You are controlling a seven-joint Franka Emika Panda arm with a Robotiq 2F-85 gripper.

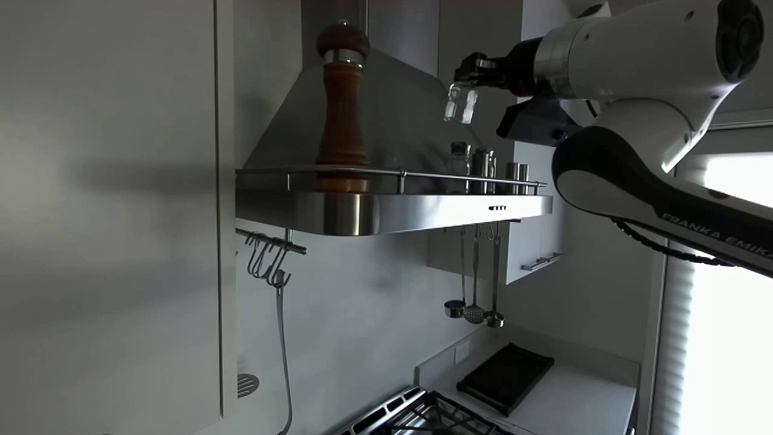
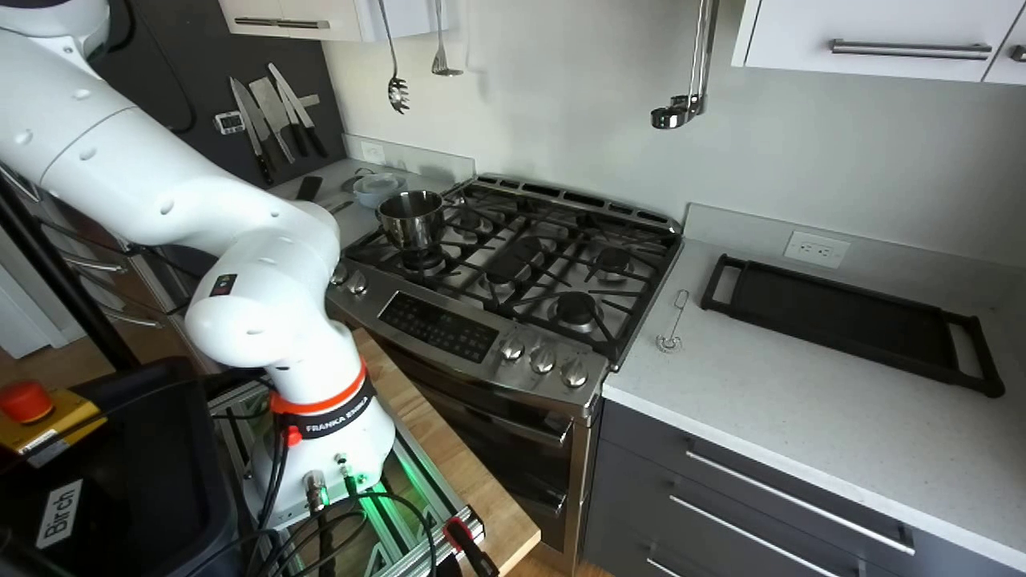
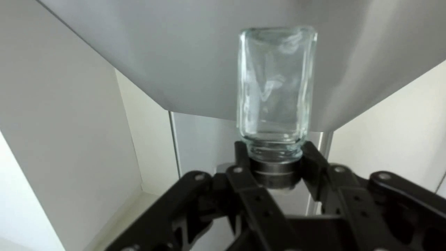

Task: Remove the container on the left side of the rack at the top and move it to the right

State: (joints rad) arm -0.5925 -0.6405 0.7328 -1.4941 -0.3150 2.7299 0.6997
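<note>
Glass jar [image 3: 275,83]: see-through, its body hanging down from the jaws, at about a right angle to them.
Cap [image 3: 275,170]: dark, at the near end of the jar, between the jaws.
Gripper [image 3: 275,157]: black, linkages spread to both sides, closed in on the cap.
Fingers [image 3: 315,164]: one on each side of the cap, tips beside the jar's neck.
Grey panel [image 3: 195,76]: behind the jar, out past the jaws.
Pale wall [image 3: 393,139]: right of the jaws in the wrist view.
Grey surface [image 3: 62,104]: left of the jaws, well apart.

Pale wall [image 2: 561,104]; white cabinets [image 2: 882,20] above. Grey drawers [image 2: 641,445] under light counter [image 2: 801,417]. Brown floor [image 2: 68,362].
</note>
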